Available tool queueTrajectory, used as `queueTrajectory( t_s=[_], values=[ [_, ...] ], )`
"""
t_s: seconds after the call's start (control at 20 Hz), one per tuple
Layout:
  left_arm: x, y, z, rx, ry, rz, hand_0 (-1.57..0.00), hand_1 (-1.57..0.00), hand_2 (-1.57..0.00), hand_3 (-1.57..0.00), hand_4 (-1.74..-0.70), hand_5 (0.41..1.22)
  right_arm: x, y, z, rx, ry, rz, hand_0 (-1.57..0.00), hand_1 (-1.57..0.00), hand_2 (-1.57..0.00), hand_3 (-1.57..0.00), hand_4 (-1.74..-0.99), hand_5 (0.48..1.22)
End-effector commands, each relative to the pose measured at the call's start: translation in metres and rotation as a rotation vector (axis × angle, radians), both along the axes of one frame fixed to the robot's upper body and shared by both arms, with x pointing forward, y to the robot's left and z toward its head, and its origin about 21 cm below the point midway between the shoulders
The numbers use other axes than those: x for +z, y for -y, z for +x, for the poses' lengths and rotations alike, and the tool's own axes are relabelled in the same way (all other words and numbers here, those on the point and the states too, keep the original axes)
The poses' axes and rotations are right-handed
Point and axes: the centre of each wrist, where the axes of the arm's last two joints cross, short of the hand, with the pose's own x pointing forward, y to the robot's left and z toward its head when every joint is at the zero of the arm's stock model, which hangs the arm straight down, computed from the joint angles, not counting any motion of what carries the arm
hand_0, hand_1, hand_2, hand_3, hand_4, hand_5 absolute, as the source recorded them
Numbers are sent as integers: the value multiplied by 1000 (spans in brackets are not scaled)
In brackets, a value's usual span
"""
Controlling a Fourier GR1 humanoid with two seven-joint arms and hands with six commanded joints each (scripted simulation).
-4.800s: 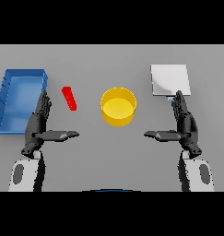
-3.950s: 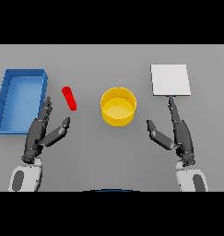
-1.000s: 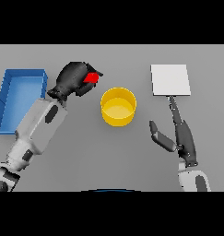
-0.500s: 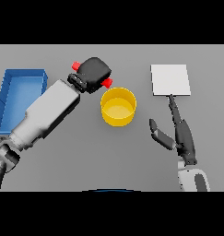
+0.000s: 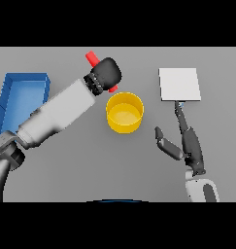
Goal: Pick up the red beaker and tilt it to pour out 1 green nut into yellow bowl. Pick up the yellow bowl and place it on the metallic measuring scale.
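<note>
My left hand (image 5: 108, 73) is shut on the red beaker (image 5: 92, 58), holding it above the table just behind the yellow bowl's left rim. The beaker lies tilted; one red end sticks out up and to the left, and a small red tip shows below the hand by the bowl. The yellow bowl (image 5: 125, 113) stands at the table's middle; no nut is visible in it. The metallic measuring scale (image 5: 179, 83) is a pale square plate at the back right. My right hand (image 5: 183, 141) hovers open in front of the scale, right of the bowl.
A blue bin (image 5: 21, 98) stands at the left, partly covered by my left forearm.
My left hand has carried the beaker further right and slightly forward, to the bowl's back rim. The beaker now points up-left. The right hand has stayed in place.
</note>
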Motion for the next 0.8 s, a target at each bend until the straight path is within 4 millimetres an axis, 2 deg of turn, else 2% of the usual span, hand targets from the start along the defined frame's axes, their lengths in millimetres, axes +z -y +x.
queueTrajectory(
  t_s=[0.0,0.3,0.45,0.7,0.75],
  values=[
    [-1,2,1,-5,11,21,-1571,-1571,-1571,-1571,-1729,1220,1,0,2,-4,-11,4,1,1,1,1,-1058,696],
    [-14,20,-9,-93,117,118,-1571,-1571,-1571,-1571,-1737,1221,0,-3,-2,-4,10,20,1,1,1,1,-1055,691],
    [-17,30,-13,-140,141,205,-1571,-1571,-1571,-1571,-1735,1221,-1,-2,2,-25,5,-8,1,1,1,1,-1082,677],
    [-4,50,-12,-219,199,384,-1571,-1571,-1571,-1571,-1732,1221,-1,-6,3,-20,23,-3,1,1,1,1,-1061,671],
    [-9,53,-13,-220,208,410,-1571,-1571,-1571,-1571,-1732,1221,-2,-8,4,-22,20,-12,1,1,1,1,-1059,672]
  ],
)
